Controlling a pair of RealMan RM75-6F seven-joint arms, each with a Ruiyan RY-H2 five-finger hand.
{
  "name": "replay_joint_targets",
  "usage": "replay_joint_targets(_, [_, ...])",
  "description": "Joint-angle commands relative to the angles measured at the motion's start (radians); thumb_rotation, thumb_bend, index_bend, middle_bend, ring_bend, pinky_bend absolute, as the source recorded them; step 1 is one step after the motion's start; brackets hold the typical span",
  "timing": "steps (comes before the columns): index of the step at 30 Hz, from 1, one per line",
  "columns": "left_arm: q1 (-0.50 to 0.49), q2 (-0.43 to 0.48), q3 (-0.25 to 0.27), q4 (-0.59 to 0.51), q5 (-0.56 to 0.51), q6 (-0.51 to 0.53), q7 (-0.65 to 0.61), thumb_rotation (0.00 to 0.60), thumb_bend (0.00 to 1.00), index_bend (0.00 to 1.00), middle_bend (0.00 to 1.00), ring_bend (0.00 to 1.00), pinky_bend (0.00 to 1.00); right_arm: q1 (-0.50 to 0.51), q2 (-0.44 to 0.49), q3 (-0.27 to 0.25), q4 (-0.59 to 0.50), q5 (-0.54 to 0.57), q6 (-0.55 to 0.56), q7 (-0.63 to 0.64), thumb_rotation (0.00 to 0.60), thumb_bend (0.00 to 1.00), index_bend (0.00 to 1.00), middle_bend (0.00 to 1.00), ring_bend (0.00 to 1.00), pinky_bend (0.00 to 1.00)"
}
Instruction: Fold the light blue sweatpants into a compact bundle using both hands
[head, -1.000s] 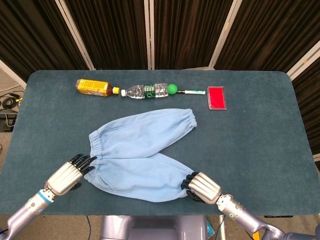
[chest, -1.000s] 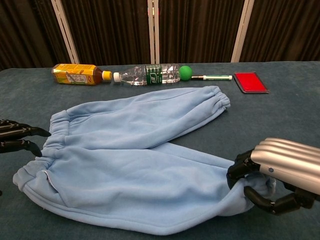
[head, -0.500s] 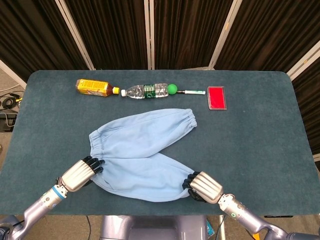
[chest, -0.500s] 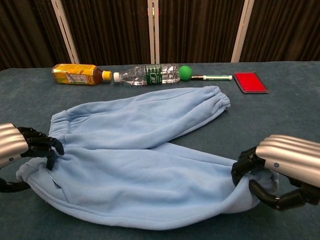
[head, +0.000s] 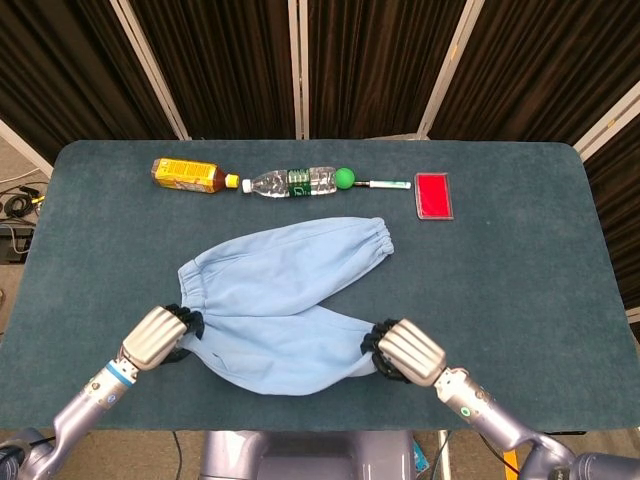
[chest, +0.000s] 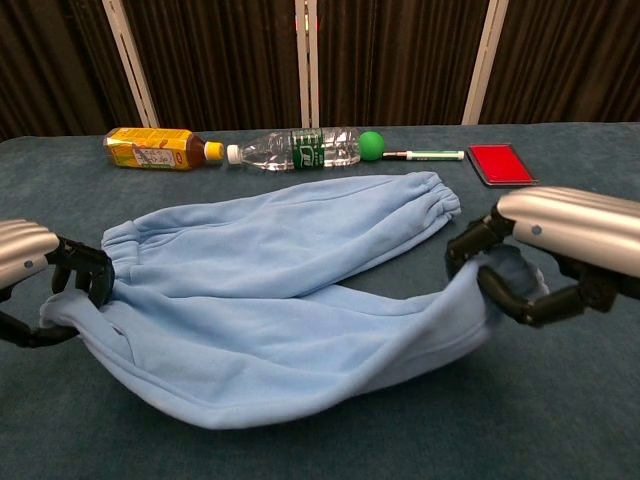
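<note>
The light blue sweatpants (head: 285, 300) (chest: 270, 290) lie on the dark teal table (head: 520, 290), legs spread in a V toward the right. My left hand (head: 157, 336) (chest: 30, 275) grips the near corner of the waistband. My right hand (head: 406, 352) (chest: 560, 245) grips the cuff of the near leg. The held cuff is raised, and the near leg sags between my hands. The far leg (head: 330, 255) stays flat, its cuff (chest: 440, 195) pointing to the back right.
Along the back of the table lie an orange-labelled bottle (head: 187, 175), a clear water bottle (head: 293, 183), a green ball (head: 344, 179), a marker pen (head: 387, 184) and a red flat case (head: 433, 194). Dark curtains hang behind.
My left hand closed on the waistband corner. My right hand lifted its end and both hands moved away from me, so the near leg now hangs between them.
</note>
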Motion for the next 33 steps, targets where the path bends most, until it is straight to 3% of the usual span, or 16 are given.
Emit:
replay_joint_targets(1, [-0.037, 0.091, -0.059, -0.156, -0.116, -0.108, 0.065, 0.600, 0.60, 0.67, 0.44, 0.46, 0.52, 0.050, 0.022, 0.085, -0.049, 0.095, -0.073, -0.059, 0.600, 0.69, 0.63, 0.57, 0.47, 0.53])
replay_joint_targets(7, [-0.090, 0.171, -0.137, -0.297, -0.299, -0.265, 0.133, 0.600, 0.60, 0.67, 0.44, 0.46, 0.52, 0.127, 0.028, 0.208, -0.077, 0.292, -0.207, -0.174, 0.600, 0.69, 0.63, 0.57, 0.47, 0.53])
replay_joint_targets(14, [-0.157, 0.178, -0.205, -0.267, -0.455, -0.393, 0.151, 0.600, 0.60, 0.66, 0.44, 0.46, 0.51, 0.214, -0.027, 0.313, -0.022, 0.561, -0.307, -0.330, 0.600, 0.69, 0.63, 0.57, 0.47, 0.53])
replay_joint_targets(21, [-0.201, 0.180, -0.221, -0.224, -0.577, -0.501, 0.187, 0.600, 0.60, 0.63, 0.43, 0.46, 0.48, 0.294, -0.109, 0.362, 0.105, 0.742, -0.359, -0.383, 0.600, 0.69, 0.63, 0.57, 0.47, 0.53])
replay_joint_targets(33, [-0.237, 0.149, -0.236, -0.146, -0.648, -0.553, 0.174, 0.600, 0.60, 0.63, 0.43, 0.45, 0.47, 0.384, -0.228, 0.382, 0.338, 0.855, -0.377, -0.437, 0.600, 0.69, 0.62, 0.56, 0.47, 0.53])
